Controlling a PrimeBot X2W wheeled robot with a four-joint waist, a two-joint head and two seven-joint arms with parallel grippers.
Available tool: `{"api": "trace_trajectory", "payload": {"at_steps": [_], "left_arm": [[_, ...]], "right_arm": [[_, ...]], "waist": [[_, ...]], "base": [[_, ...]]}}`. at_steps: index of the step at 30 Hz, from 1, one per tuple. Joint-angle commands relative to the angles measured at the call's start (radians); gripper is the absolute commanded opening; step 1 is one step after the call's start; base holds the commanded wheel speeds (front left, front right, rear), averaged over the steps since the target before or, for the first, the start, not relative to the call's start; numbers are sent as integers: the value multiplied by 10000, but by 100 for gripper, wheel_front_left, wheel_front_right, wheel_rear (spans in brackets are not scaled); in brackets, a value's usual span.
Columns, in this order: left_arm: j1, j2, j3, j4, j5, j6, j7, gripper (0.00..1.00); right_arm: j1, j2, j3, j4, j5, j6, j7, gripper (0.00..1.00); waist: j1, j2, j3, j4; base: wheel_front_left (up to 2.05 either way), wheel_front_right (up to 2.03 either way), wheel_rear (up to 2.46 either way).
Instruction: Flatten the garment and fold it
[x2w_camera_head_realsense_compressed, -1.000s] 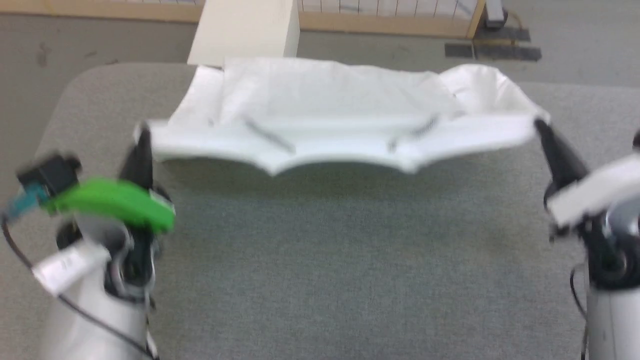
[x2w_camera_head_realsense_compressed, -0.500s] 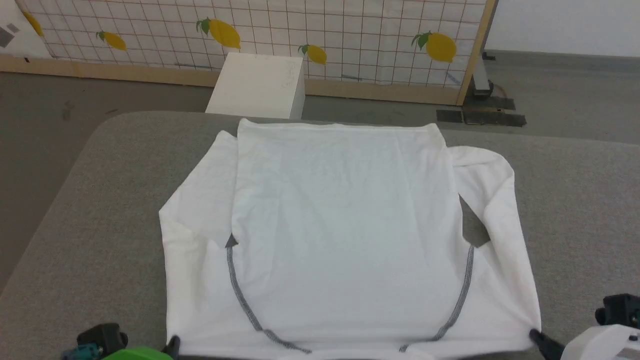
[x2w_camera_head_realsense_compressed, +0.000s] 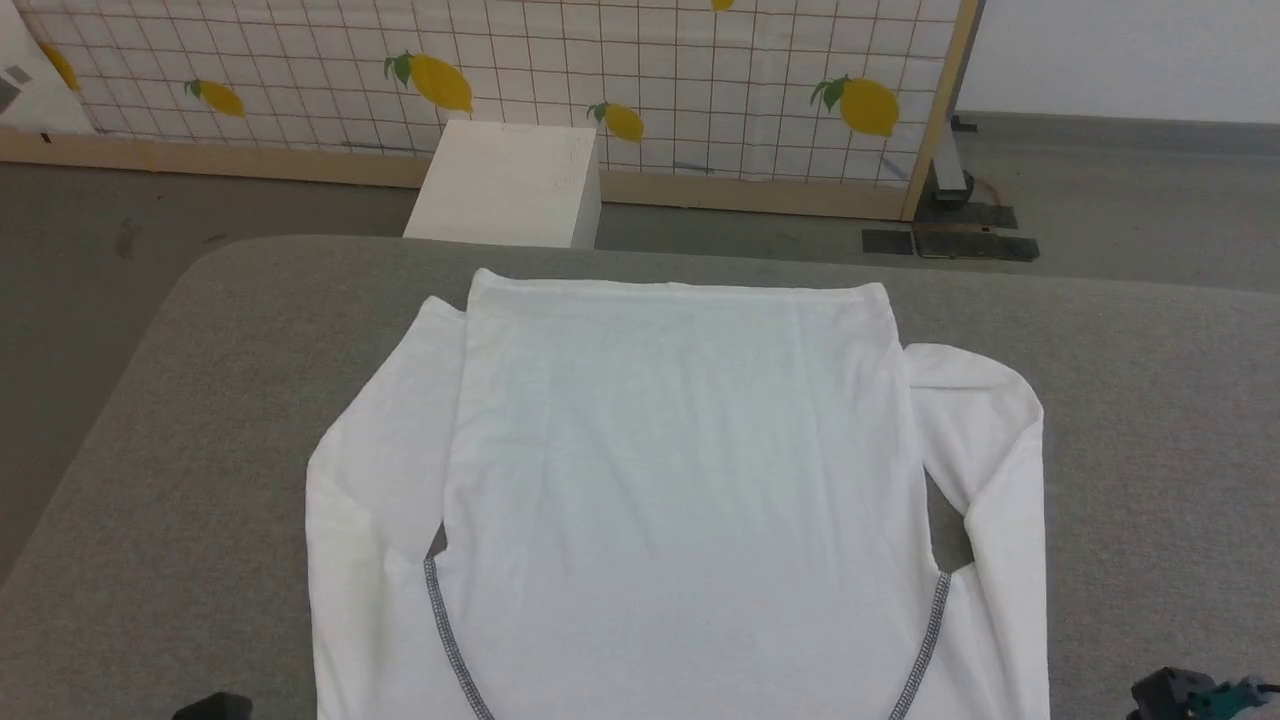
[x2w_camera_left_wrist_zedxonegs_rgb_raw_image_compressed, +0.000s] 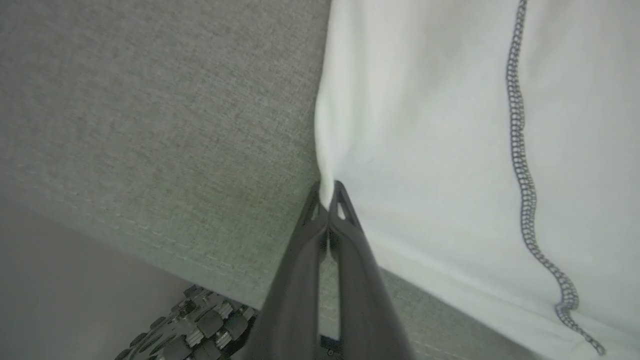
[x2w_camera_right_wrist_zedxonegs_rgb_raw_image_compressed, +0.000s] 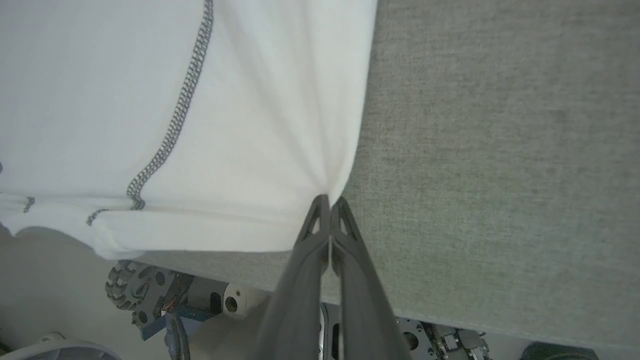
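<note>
Thin white long-sleeved shirt (x2w_camera_head_realsense_compressed: 680, 480) is lying flat on grey fabric worktop (x2w_camera_head_realsense_compressed: 200, 400). Left pincer (x2w_camera_left_wrist_zedxonegs_rgb_raw_image_compressed: 327, 192) and right pincer (x2w_camera_right_wrist_zedxonegs_rgb_raw_image_compressed: 329, 202) are clamping near-edge corners.

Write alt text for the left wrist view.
The left hand, shut, pinches the side edge of a white garment spread on a grey fabric table. A dark zigzag seam runs along the cloth to the right.
</note>
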Motion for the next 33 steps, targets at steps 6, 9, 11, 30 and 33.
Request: {"api": "trace_trajectory", "payload": {"at_steps": [6, 9, 11, 30, 33], "left_arm": [[226, 133, 315, -25, -340, 159, 300, 100], [281, 306, 553, -372, -402, 312, 375, 100], [308, 458, 723, -686, -396, 438, 412, 100], [-2415, 97, 1384, -1901, 1583, -1548, -6003, 100], [-2763, -167, 1474, -1947, 2089, -1781, -6150, 100]], "right_arm": [[-221, -149, 20, -33, -54, -21, -594, 100], [-363, -226, -138, -227, 51, -21, -822, 100], [-526, -255, -325, -452, 113, -21, -959, 100], [-7224, -1476, 6, 1968, -1929, -21, -2535, 100], [-8258, -1890, 727, 2882, -2198, -21, -2187, 100]], "waist": [[1, 0, 20, -73], [1, 0, 39, -75], [1, 0, 69, -74], [1, 0, 2226, 82], [1, 0, 2766, 207]], "base": [[0, 0, 0], [0, 0, 0], [0, 0, 0], [0, 0, 0], [0, 0, 0]]}}
